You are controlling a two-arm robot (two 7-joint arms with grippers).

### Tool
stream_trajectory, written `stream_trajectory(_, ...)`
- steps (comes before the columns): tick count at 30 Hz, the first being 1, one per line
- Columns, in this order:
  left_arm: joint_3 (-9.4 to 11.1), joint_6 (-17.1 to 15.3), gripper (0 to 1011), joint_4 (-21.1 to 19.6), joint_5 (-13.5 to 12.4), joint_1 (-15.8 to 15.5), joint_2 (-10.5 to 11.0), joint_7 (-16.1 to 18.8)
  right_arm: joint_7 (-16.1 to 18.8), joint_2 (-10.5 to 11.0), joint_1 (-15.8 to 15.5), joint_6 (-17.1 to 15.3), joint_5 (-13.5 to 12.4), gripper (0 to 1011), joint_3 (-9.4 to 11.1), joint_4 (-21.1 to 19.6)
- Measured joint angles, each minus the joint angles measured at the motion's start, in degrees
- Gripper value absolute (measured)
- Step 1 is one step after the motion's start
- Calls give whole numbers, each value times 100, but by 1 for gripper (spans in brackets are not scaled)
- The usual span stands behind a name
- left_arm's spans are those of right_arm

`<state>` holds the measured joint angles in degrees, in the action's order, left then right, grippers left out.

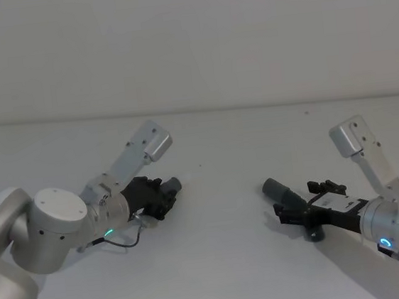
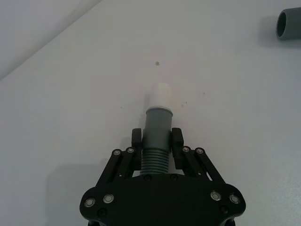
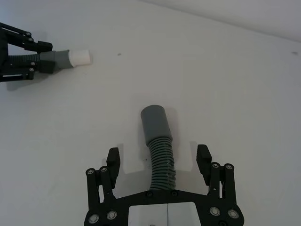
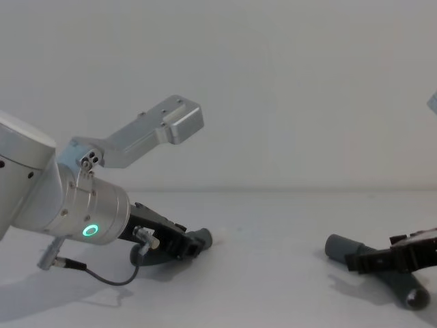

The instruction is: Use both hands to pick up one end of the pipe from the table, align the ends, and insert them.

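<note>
Most of pipe [image 1: 174, 185] behind left fingers [image 1: 153, 196]

White-tipped grey pipe piece [image 2: 157, 134] left, plain-collared grey piece [image 3: 158, 143] right, well apart.

We take this for a robot lab: a plain matte white-grey table [image 1: 227, 275] spreads beneath the left gripper [image 1: 167, 196] and right gripper [image 1: 295, 201], a blank pale wall [image 1: 188, 36] beyond them.

Matt white, smooth worktop [image 3: 244, 84]. Ribbed grey plastic left pipe piece [image 2: 156, 157], smooth collar [image 2: 158, 123], white tip [image 2: 162, 96]. Matt black left claw [image 2: 156, 136].
</note>
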<state>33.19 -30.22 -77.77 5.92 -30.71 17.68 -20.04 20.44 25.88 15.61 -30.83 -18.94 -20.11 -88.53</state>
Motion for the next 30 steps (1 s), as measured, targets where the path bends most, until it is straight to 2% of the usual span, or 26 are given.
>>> stream_trajectory(30, 0, 0, 360, 0, 0, 0, 0, 0, -19, 12, 117, -119, -97, 1000, -107, 144)
